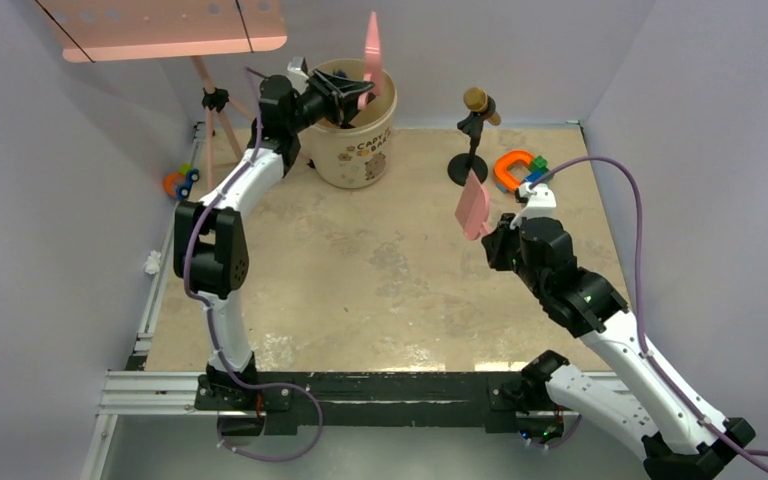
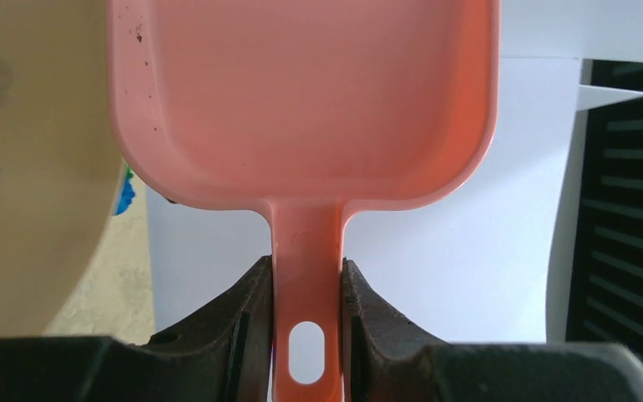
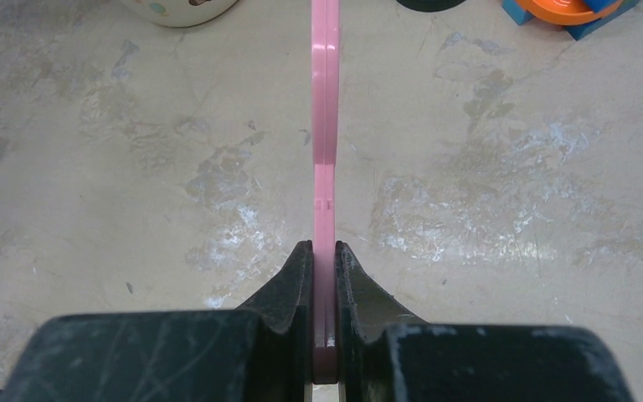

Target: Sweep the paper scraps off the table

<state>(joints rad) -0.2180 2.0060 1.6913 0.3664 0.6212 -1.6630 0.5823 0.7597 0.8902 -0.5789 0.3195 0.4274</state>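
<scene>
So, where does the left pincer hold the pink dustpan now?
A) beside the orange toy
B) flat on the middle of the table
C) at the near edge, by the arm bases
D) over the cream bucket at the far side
D: in the top view the left pincer is shut on the handle of the dustpan, which points up above the rim of the cream bucket.

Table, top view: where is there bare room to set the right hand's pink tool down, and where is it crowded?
Bare: the wide middle of the table, between the left arm and the right arm, from the bucket to the near rail. Crowded: the far edge, with bucket, microphone stand and toy blocks.
</scene>
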